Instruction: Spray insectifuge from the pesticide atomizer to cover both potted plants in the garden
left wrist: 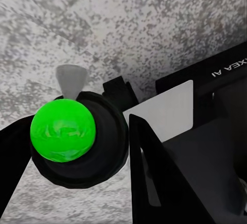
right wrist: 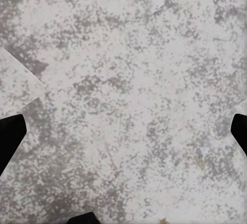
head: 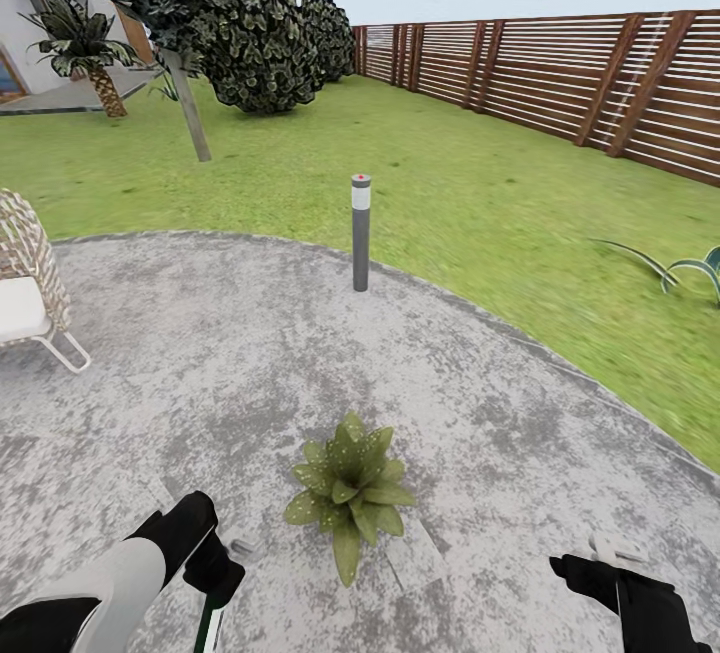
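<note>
Patio [head: 250, 353] under my arms: mottled grey stone, rough, matt. Fence [head: 560, 73]: brown wood slats. Bollard lamp [head: 360, 233]: smooth grey metal look. Chair [head: 25, 273]: woven wicker. Potted plant [head: 348, 493] leaves: matt green, speckled.

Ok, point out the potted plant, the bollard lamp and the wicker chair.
potted plant [head: 349, 496], head view, centre of the leaf rosette.
bollard lamp [head: 360, 243], head view, dark post.
wicker chair [head: 22, 263], head view, woven backrest.

Lighting: you have bright, even daylight, with no hard shadows on the patio [head: 250, 333]. Quality: soft blur throughout; fence [head: 560, 83] and lawn [head: 480, 193] smear toward the edges. Wrist views look grainy.
</note>
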